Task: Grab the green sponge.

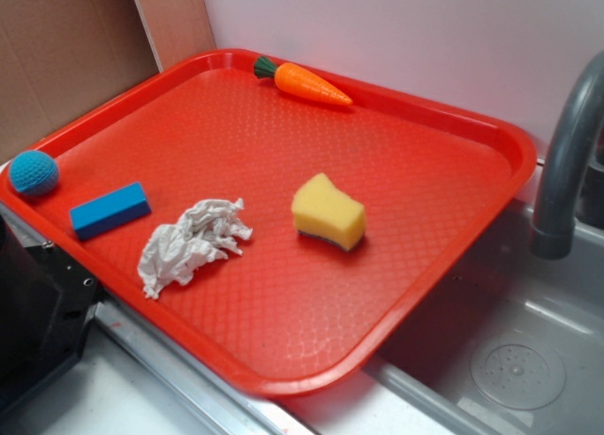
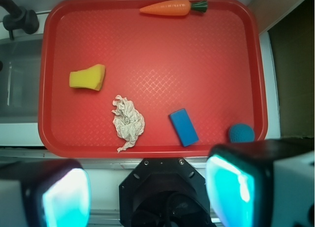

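The green sponge (image 1: pixel 327 211) is a yellow wavy-sided block with a thin dark layer underneath. It lies on the red tray (image 1: pixel 283 293), right of the tray's middle. In the wrist view the sponge (image 2: pixel 87 78) sits at the tray's left side. My gripper (image 2: pixel 147 192) is open, its two cyan-padded fingers (image 2: pixel 66 197) far apart with nothing between them. It hangs high over the tray's (image 2: pixel 197 54) near edge and well away from the sponge. The exterior view does not show the gripper.
On the tray also lie crumpled white paper (image 2: pixel 128 122), a blue block (image 2: pixel 183 127), a blue knitted ball (image 2: pixel 240 133) and a toy carrot (image 2: pixel 170 8) at the far rim. A grey faucet (image 1: pixel 566 161) and sink (image 1: pixel 510 350) adjoin the tray. Cardboard stands behind.
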`<state>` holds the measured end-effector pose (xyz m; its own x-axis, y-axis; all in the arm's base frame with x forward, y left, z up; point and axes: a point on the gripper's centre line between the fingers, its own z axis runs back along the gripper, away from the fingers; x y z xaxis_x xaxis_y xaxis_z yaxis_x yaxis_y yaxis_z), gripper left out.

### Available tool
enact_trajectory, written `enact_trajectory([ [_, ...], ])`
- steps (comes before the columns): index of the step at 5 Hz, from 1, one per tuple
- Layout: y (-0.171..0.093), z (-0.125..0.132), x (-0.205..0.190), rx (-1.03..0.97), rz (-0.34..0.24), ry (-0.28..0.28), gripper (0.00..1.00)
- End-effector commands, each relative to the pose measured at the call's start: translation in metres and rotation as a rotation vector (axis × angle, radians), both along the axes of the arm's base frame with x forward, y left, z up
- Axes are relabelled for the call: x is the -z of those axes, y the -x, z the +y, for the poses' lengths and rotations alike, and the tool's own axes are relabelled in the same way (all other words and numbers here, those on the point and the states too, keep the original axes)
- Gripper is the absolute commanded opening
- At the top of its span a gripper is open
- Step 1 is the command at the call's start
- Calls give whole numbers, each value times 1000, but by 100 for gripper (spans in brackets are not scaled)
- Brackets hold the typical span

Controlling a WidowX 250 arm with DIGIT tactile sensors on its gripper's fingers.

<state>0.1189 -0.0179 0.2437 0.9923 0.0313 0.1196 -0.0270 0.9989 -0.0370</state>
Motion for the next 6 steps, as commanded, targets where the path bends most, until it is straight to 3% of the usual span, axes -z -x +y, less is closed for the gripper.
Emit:
enact_trajectory([
  [1,0,0,0,0,0,0,100],
  [2,-50,-50,34,254,46,-151,100],
  [3,-82,-108,76,517,190,-201,100],
  [4,-86,-141,113,774,215,-177,100],
  [6,-86,-141,113,774,215,-177,100],
])
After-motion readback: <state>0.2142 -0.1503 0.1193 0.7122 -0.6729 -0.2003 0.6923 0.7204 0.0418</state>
